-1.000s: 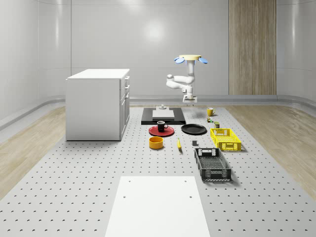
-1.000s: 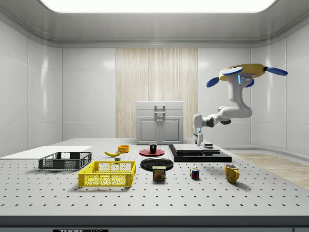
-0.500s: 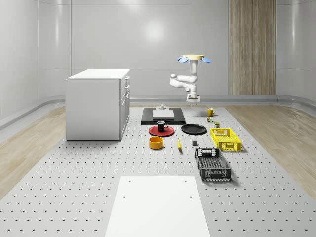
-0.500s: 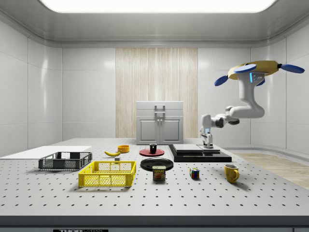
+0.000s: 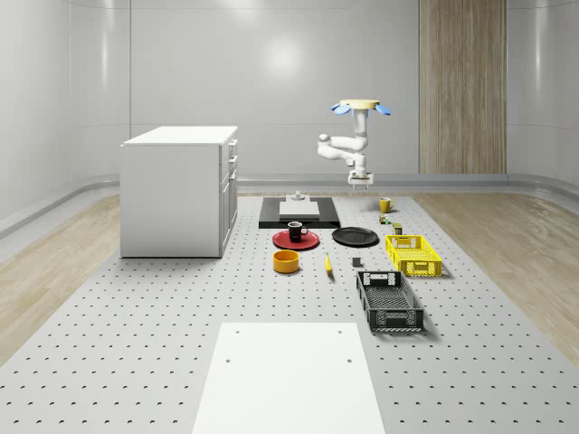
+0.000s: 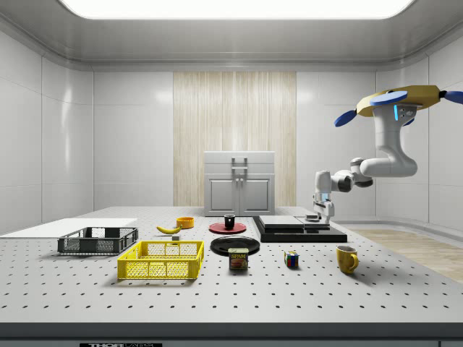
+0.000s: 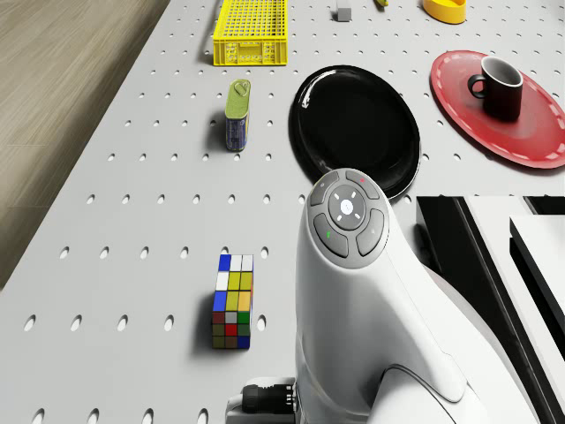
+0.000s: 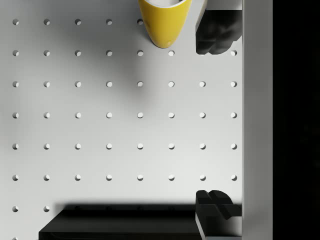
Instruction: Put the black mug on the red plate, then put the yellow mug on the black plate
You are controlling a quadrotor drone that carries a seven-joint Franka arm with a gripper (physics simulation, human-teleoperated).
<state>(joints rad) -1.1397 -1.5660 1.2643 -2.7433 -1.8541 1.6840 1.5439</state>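
Drone (image 5: 360, 106) and gripper (image 5: 361, 182) have shifted toward the yellow mug (image 5: 385, 204).
Fingers (image 8: 212, 32) spread wide, holding nothing; black mug (image 5: 295, 231) sits on the red plate (image 5: 282, 240).

yellow mug (image 8: 164, 21): rim cut off, wrist view | yellow basket (image 7: 252, 33): cut off, drone view

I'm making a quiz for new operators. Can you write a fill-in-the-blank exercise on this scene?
1. The black mug stands on the ____ plate.
2. The black plate carries ____.
3. The yellow mug stands on the ____.
4. The drone hovers; the gripper hangs ____.

Missing: red; nothing; table; empty
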